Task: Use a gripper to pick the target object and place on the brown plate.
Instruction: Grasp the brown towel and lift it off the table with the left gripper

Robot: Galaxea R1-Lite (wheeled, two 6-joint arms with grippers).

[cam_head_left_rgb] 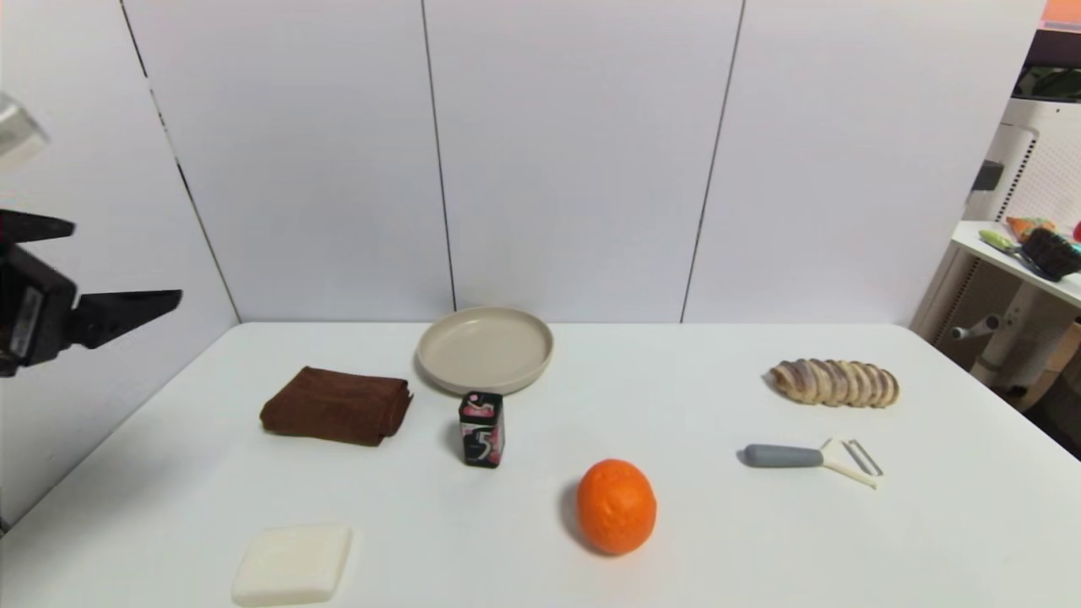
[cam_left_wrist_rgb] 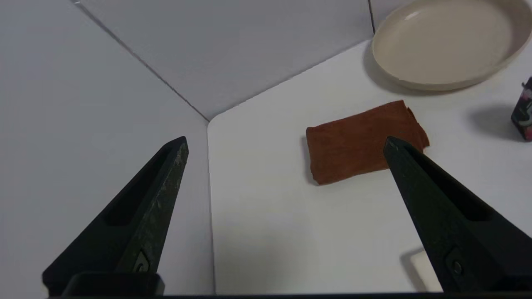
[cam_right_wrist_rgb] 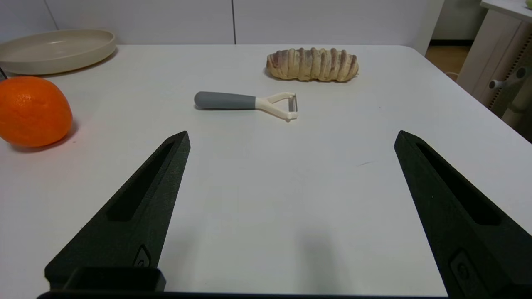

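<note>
Left claw: we are holding our black two-fingered left gripper (cam_left_wrist_rgb: 284, 143) spread wide and empty, raised off the table's left edge.
Towel: the dark brown folded cloth towel (cam_head_left_rgb: 337, 405) is lying toward the far-left corner of the white table (cam_head_left_rgb: 726, 540).
Plate: the round beige-tan plate (cam_head_left_rgb: 485, 348) is sitting empty at the far edge, just beside the towel.
Right claw: our black right gripper (cam_right_wrist_rgb: 291, 139) is hanging wide open, gripping nothing, low over the near-right area.

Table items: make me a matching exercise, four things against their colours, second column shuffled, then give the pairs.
Column one:
1. towel
2. plate
3. peeler handle
4. round fruit

Column two:
A. grey
B. orange
C. dark brown
D. beige

Pairs: 1-C, 2-D, 3-A, 4-B
</note>
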